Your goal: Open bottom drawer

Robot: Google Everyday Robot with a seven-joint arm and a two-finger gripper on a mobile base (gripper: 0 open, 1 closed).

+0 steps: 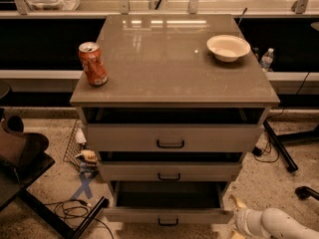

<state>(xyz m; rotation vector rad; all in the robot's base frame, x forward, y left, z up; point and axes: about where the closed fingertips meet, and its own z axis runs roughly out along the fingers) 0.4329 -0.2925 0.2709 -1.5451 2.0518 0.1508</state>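
The bottom drawer (168,214) is the lowest of three grey-beige drawers and stands pulled far out, its dark inside showing, with a small black bar handle (168,222) on its flat front. The middle drawer (169,172) and top drawer (172,137) above it are each pulled out a little. My white arm (271,223) enters at the bottom right, beside the bottom drawer's right front corner. The gripper (235,219) at its end is near that corner.
On the cabinet top (174,59) stand an orange soda can (92,63) at the left and a white bowl (228,47) at the right. A black stand (30,183) and cables (70,210) lie on the floor at left. A black leg (279,146) stands at right.
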